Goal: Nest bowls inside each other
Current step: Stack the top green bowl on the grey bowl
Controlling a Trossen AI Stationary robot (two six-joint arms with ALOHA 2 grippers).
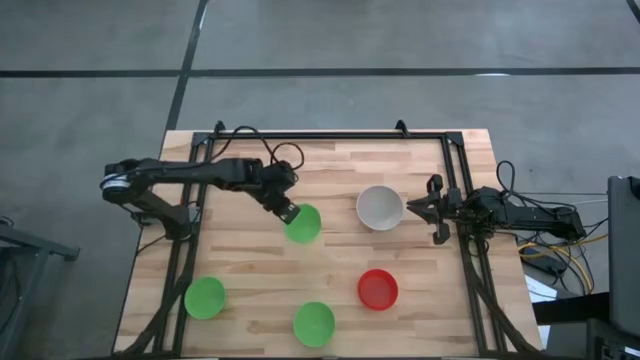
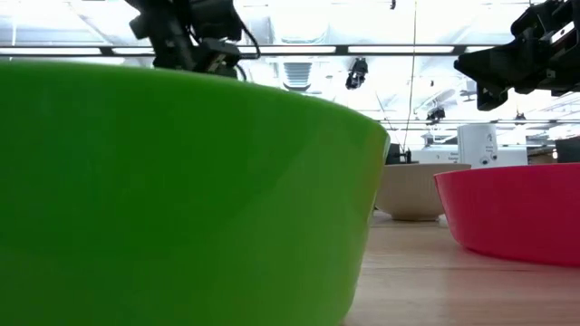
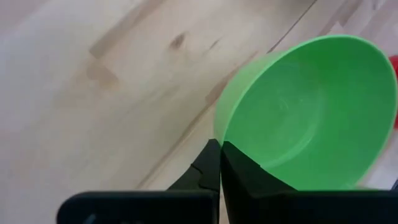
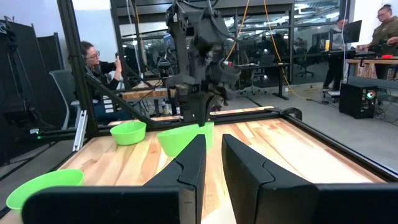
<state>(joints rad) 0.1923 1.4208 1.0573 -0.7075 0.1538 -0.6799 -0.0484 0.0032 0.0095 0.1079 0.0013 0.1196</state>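
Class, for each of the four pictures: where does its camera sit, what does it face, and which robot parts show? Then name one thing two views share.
High: overhead, facing down; both arms, five bowls.
Low: at tabletop height, behind a green bowl; arms above.
Left wrist: on the left arm; left hand shut on the held green bowl.
Right wrist: on the right arm, facing across the table; right hand.
Shared: held green bowl and left hand appear overhead too.

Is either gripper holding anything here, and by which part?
The left gripper is shut on the rim of a bright green round plastic bowl. The right gripper holds nothing.
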